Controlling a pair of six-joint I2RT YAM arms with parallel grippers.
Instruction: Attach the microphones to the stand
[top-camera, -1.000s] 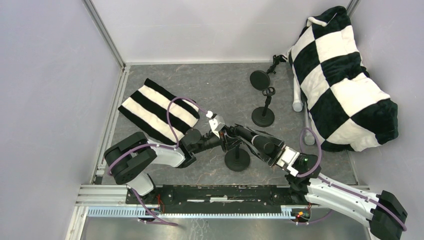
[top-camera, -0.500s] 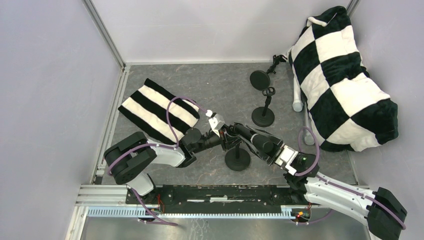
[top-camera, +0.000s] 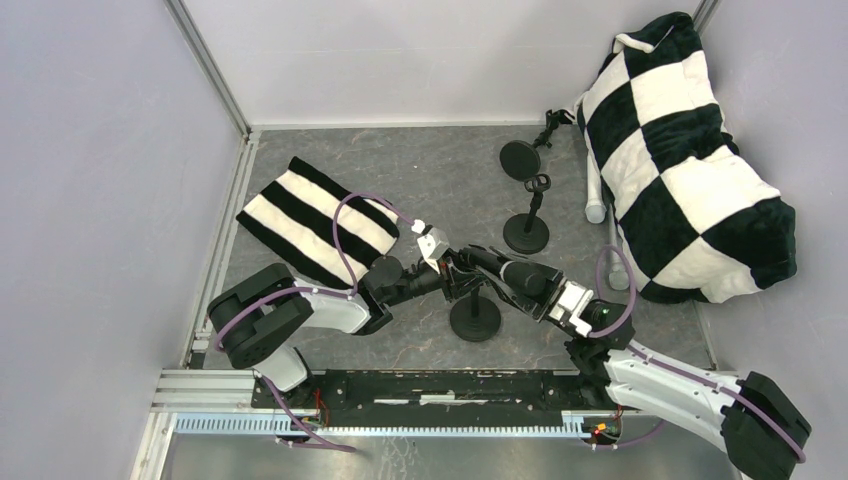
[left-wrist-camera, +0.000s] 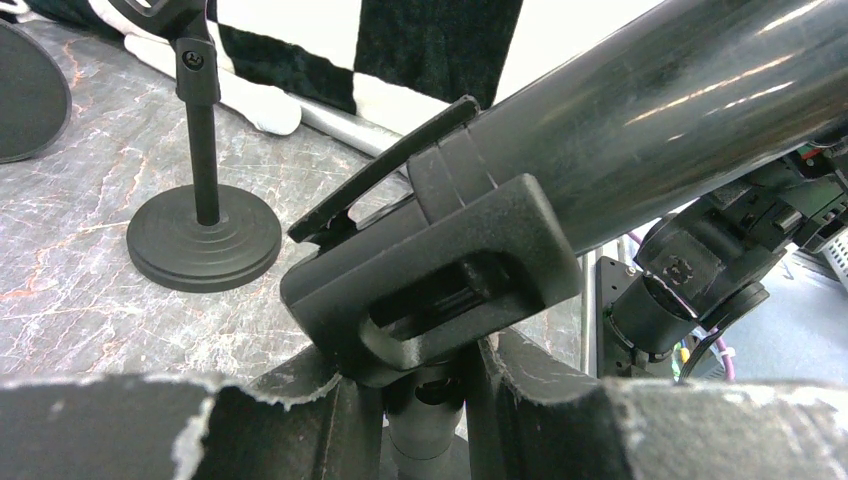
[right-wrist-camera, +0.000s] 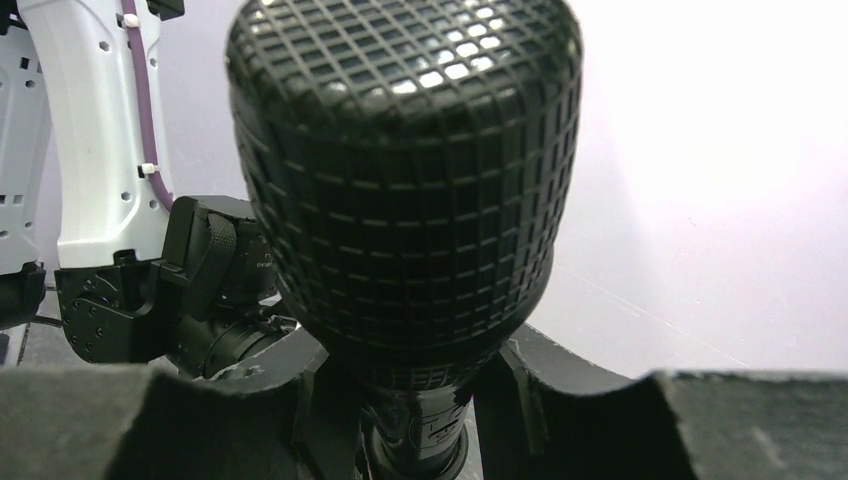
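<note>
The left end effector (left-wrist-camera: 425, 395) is pressed tight on the post of the stand (top-camera: 475, 318), just under its clip (left-wrist-camera: 440, 270). The right end effector (right-wrist-camera: 415, 400) pinches the black microphone (right-wrist-camera: 405, 180) below its head, and the barrel sits in that clip.

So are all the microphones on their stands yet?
None finished. The right gripper holds the black microphone in the clip while the left gripper grips that stand. The white microphone and grey microphone lie by the pillow; two stands are empty.

Black microphone (right-wrist-camera: 400, 180) tilted in stand clip (left-wrist-camera: 430, 280).
</note>
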